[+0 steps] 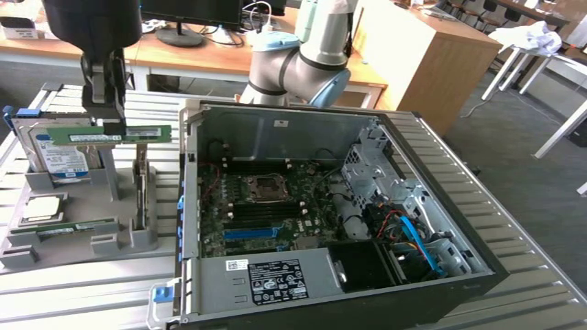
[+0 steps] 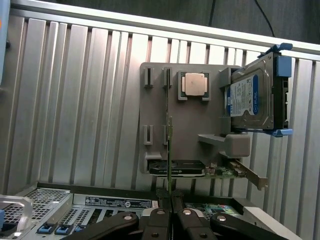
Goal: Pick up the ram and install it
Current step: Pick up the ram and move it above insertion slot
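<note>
The black gripper (image 2: 171, 206) clamps the thin green ram stick (image 2: 170, 145), seen edge-on over a grey plastic holder (image 2: 155, 110). The holder carries a square silver processor (image 2: 195, 83), a silver blue-labelled hard drive (image 2: 248, 100) and a dark expansion card (image 2: 180, 168)

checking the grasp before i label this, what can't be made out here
- exterior view: where the fingers pinch the ram, hidden by the fingers themselves
- wrist view: the ram's sticker and chips, it shows edge-on
- exterior view: whether the motherboard slots are free, too small
- wrist view: hard drive label text, too small
</note>
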You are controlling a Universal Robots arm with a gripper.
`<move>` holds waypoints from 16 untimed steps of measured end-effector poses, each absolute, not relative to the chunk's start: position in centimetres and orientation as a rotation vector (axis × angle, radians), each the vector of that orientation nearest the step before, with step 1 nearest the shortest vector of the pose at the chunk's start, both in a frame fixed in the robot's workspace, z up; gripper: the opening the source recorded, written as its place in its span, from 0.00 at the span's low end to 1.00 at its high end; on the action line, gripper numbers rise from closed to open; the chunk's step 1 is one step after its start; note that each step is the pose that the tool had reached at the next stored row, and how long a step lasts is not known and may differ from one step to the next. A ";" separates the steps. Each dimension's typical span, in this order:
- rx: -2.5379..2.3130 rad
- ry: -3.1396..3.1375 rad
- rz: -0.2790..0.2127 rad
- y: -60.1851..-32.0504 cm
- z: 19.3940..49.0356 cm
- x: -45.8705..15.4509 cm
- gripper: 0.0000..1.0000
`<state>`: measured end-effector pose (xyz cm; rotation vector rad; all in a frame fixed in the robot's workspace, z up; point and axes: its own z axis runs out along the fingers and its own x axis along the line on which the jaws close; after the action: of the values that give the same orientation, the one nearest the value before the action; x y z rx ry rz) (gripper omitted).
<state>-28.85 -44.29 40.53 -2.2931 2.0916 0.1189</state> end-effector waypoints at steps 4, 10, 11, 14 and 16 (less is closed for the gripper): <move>-2.293 2.092 0.119 -44.3 40.5 -28.5 0.12; -2.293 2.092 0.119 -44.3 40.5 -27.9 0.12; -2.293 2.092 0.119 -44.3 40.5 -27.8 0.12; -2.293 2.092 0.119 -44.3 40.5 -27.5 0.12; -2.293 2.092 0.119 -44.3 40.5 -27.2 0.12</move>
<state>-27.24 -44.29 40.53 -2.2930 2.0917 0.1190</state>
